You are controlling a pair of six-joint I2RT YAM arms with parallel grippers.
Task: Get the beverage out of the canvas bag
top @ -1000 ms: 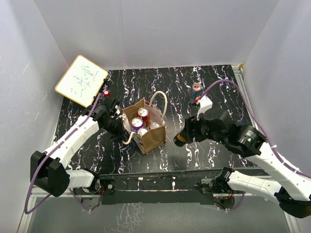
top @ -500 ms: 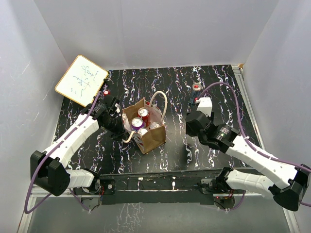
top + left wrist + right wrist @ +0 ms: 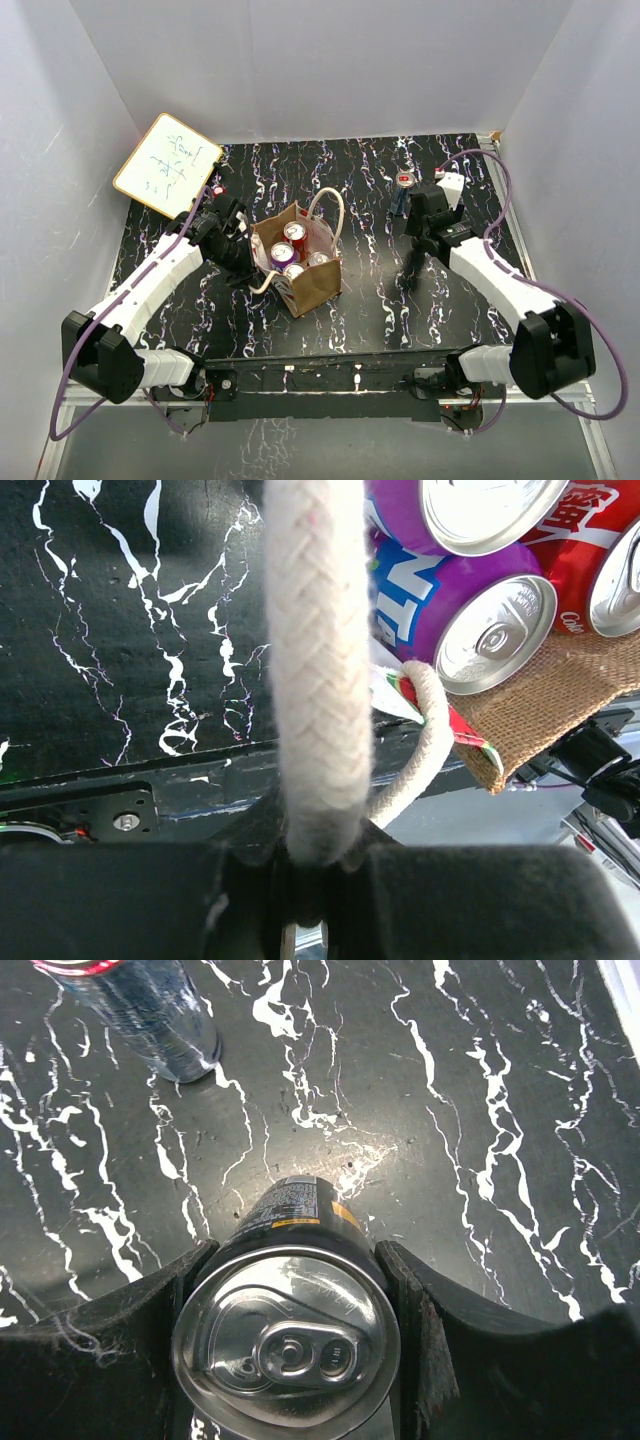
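- Left jaws: we find them clamped together on the rope handle (image 3: 315, 680) of the bag (image 3: 540, 700).
- Right jaws: clamped on a black can (image 3: 288, 1345), held upright over the table (image 3: 480, 1110), near a standing can (image 3: 150, 1020).
- The bag sits on the table, well apart from the black can, with other cans (image 3: 284, 254) inside.

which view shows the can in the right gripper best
Right wrist: the black can is in the lower middle of the frame, lid up, clamped in the right gripper. Top external: the right arm mostly hides it; left wrist: absent.
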